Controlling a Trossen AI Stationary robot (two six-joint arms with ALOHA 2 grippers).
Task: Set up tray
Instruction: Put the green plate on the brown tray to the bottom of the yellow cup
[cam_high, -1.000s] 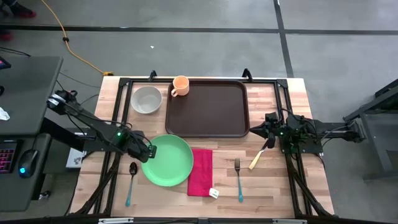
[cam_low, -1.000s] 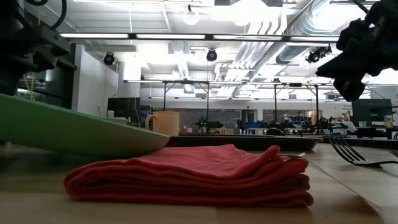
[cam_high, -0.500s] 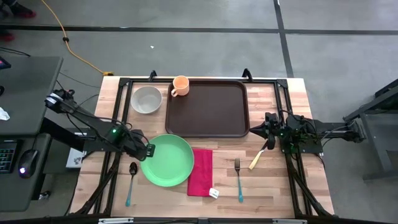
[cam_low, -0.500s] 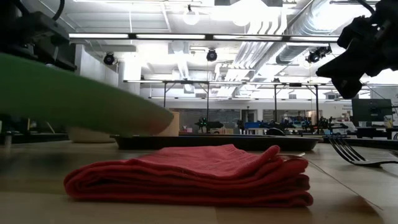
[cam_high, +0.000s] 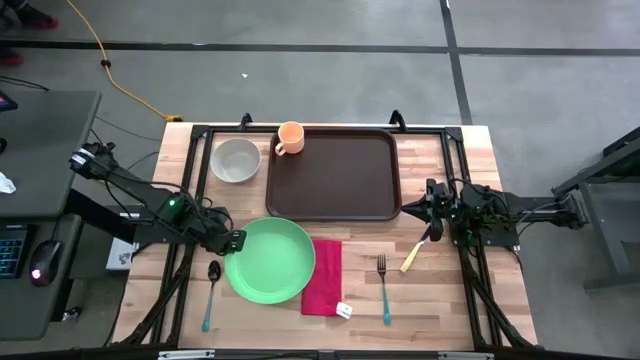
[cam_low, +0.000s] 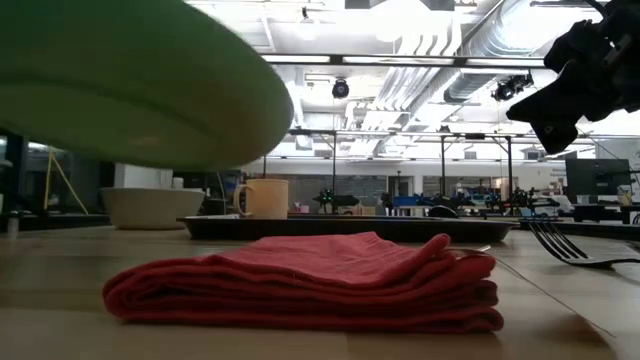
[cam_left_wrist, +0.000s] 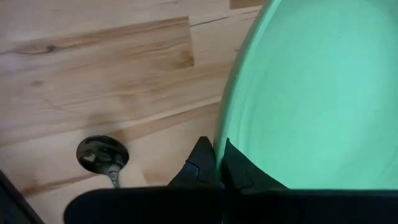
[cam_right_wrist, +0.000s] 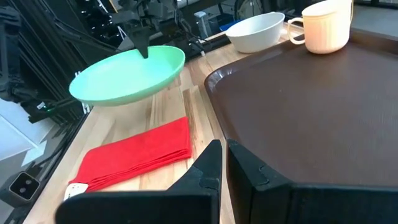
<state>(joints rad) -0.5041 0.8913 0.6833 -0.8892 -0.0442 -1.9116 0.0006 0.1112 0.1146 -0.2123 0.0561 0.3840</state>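
**Plate in the air, tray waiting across the bench**

Start with the bench (cam_high: 440, 290): pale wood, everything laid out on it. The tray (cam_high: 333, 175) lies flat at the far middle, dark brown, mostly bare inside, its long axis running side to side between the two arms. An orange cup (cam_high: 289, 137) stands in its far left corner, and a white bowl (cam_high: 236, 160) sits to the left of that.

Now the action. The green plate (cam_high: 269, 258) is off the wood; the low view shows its underside hanging well above the red napkin (cam_low: 310, 280), tilted. The left hand (cam_high: 232, 242) has it pinched by the left rim, fingers closed on the edge, as the left wrist view shows plainly. From that hand the tray lies away and to the right, diagonally across, so the carry looks like a far-and-rightward swing, and the plate's width should fit the tray's short side with little room to spare.

The right hand (cam_high: 434, 208) hangs closed and empty just beside the tray's right edge, nearer the tray than the left, though it carries nothing.

Smaller pieces: the napkin lies right of the plate, its edge perhaps under the raised rim; hard to say from above. A fork (cam_high: 383, 287), a wooden-handled knife (cam_high: 415, 254) and a spoon (cam_high: 210, 293) rest near the front.
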